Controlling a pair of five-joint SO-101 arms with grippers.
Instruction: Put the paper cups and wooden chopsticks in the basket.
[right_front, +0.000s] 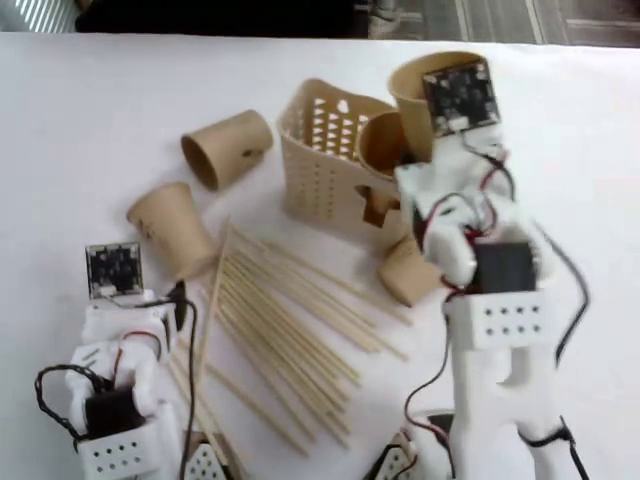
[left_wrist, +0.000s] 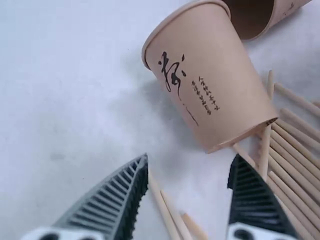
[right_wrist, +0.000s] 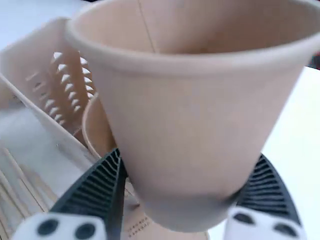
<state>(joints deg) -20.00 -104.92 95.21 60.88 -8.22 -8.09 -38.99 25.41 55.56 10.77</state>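
White matte surface (right_front: 80, 120), room seen as a dark strip (right_front: 220, 15) at twelve o'clock. A smooth tapered paper cup (right_wrist: 200, 100) is clamped by the right jaws just beside the perforated plastic basket (right_front: 320, 170). The left jaws are spread wide near a tipped cup (left_wrist: 210, 85). Thin wooden chopsticks (right_front: 290, 320) are scattered at six o'clock.

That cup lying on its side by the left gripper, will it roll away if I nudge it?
Probably: the cup lies on its curved, tapered wall, so a nudge likely rolls it in an arc. Thin paper may dent if the left gripper squeezes hard.
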